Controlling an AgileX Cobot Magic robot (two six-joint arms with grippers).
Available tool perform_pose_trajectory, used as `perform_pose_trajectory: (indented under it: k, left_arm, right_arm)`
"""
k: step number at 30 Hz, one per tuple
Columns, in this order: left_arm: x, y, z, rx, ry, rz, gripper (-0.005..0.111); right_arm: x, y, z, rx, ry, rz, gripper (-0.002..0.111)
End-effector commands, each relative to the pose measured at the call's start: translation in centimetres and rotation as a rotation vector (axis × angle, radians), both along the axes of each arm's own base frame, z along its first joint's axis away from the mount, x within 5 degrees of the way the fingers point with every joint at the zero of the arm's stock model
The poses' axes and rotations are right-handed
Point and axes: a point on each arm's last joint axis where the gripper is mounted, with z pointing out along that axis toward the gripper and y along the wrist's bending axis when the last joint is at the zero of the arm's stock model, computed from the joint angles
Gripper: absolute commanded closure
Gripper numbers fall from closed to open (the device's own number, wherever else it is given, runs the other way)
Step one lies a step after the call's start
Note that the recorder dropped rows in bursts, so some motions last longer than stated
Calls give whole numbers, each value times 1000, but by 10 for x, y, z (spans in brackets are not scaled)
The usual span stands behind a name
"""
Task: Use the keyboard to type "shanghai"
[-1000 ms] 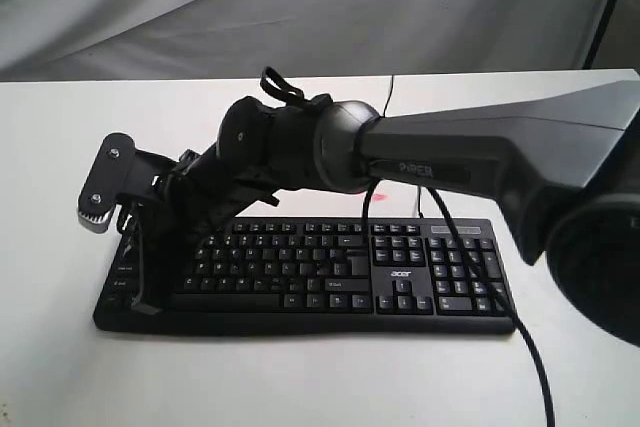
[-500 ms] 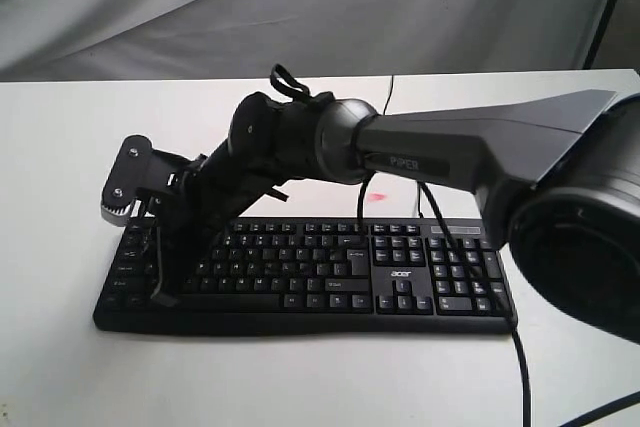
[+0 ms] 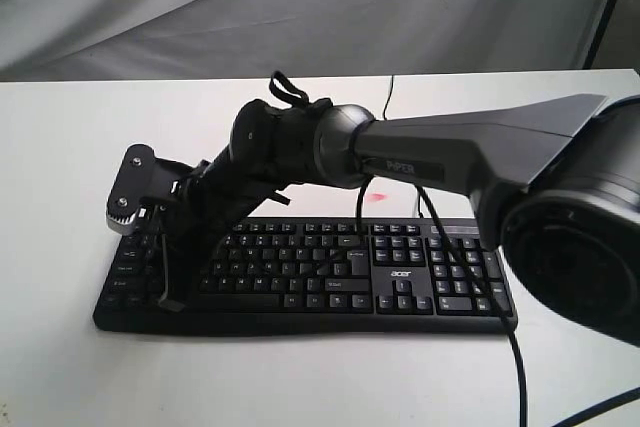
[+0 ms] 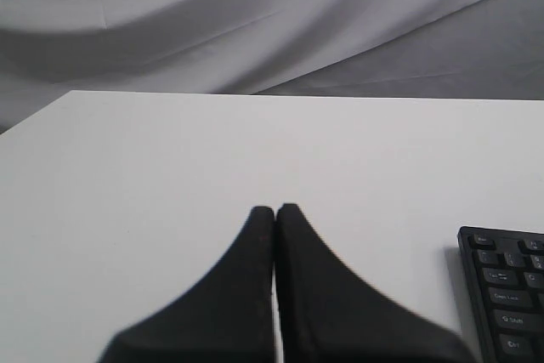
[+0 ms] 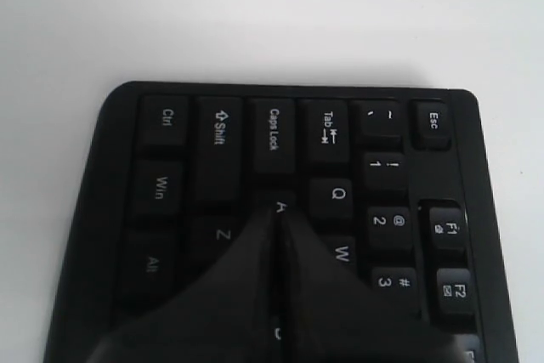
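The black keyboard [image 3: 330,267] with a small white logo lies across the white table in the exterior view. My right arm reaches over it to its left end. There my right gripper [image 3: 168,302] points down, shut and holding nothing. In the right wrist view its closed tips [image 5: 279,210] sit right at the A key [image 5: 280,205], between Z and Q, with part of the keyboard [image 5: 217,138] under them. My left gripper [image 4: 275,210] is shut and empty above bare table, beside the keyboard's end [image 4: 510,295]. It is out of the exterior view.
The white table [image 3: 300,377] reaches round the keyboard on all sides. The keyboard's thin black cable [image 3: 389,92] runs to the far edge. A small red mark [image 3: 378,197] lies behind the keyboard. Grey cloth [image 3: 300,7] hangs at the back.
My right gripper has shifted a little to the right along the keyboard's left end over the last second. The keyboard has stayed in place.
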Motion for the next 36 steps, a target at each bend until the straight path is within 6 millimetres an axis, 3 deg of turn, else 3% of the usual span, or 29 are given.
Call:
perform_pose_trajectory:
  k: [1, 21, 26, 36]
  left_arm:
    - [0, 0, -1, -2, -6, -4, 106]
    - [0, 0, -1, -2, -6, -4, 106]
    - [0, 0, -1, -2, -6, -4, 106]
    - [0, 0, -1, -2, -6, -4, 106]
  right_arm:
    - [3, -2, 2, -1, -6, 4, 108]
    - [4, -2, -2, -8, -18, -1, 108]
    - [5, -3, -12, -20, -6, -4, 108]
    - [5, -3, -7, -13, -10, -3, 108]
